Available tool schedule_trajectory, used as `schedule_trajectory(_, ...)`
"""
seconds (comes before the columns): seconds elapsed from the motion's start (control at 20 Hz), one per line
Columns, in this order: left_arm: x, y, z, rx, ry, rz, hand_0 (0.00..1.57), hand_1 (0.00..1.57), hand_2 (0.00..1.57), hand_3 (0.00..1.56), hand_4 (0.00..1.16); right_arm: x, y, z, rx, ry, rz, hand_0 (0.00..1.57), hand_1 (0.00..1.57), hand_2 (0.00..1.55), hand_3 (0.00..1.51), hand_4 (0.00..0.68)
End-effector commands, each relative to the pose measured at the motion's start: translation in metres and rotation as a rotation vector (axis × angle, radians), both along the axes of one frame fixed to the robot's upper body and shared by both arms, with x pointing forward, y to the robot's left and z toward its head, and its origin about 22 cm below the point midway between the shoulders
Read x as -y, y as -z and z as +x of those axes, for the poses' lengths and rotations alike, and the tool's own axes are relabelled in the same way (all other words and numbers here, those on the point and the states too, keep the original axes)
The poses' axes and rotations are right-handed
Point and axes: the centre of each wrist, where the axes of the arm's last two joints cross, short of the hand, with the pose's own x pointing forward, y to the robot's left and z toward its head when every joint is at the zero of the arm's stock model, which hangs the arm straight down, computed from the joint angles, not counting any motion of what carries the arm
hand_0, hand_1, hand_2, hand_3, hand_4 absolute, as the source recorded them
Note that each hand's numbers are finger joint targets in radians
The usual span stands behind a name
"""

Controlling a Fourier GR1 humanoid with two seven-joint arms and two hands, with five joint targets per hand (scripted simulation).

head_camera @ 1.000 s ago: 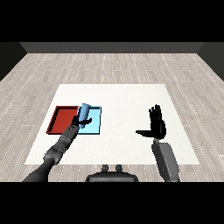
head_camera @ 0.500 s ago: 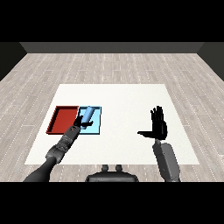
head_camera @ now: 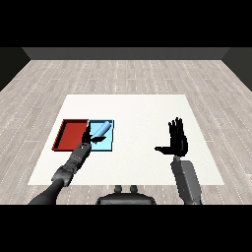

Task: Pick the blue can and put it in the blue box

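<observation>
Left robot hand (head_camera: 87, 138) sits at the near edge of the light blue tray (head_camera: 109, 145), by the lower end of the blue can (head_camera: 101, 129); whether its fingers are clamped on the can or apart cannot be told. Can lies tilted on its side inside this tray, near the counter's (head_camera: 138, 108) left edge, beside the red tray (head_camera: 69, 134). Right robot hand (head_camera: 177, 140) is raised towards the counter's right edge, fingers straight and apart, holding nothing. Risk: withdrawing the left robot hand could nudge the can, which may roll against or over the low rim.
</observation>
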Motion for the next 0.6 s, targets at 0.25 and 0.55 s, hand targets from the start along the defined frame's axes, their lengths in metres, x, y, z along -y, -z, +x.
schedule_trajectory(0.25, -0.005, -0.034, 0.011, 0.597, 0.162, -0.097, 0.0, 0.0, 0.0, 0.0, 0.0, -0.001, 0.0, -0.005, -0.006, -0.007, 0.015, 0.0, 0.0, 0.0, 0.0, 0.0)
schedule_trajectory(0.55, 0.029, -0.04, -0.011, 0.81, 0.352, -0.263, 0.0, 0.0, 0.0, 0.0, 0.0, 0.015, -0.011, -0.002, -0.033, -0.021, -0.063, 0.0, 0.0, 0.0, 0.0, 0.0)
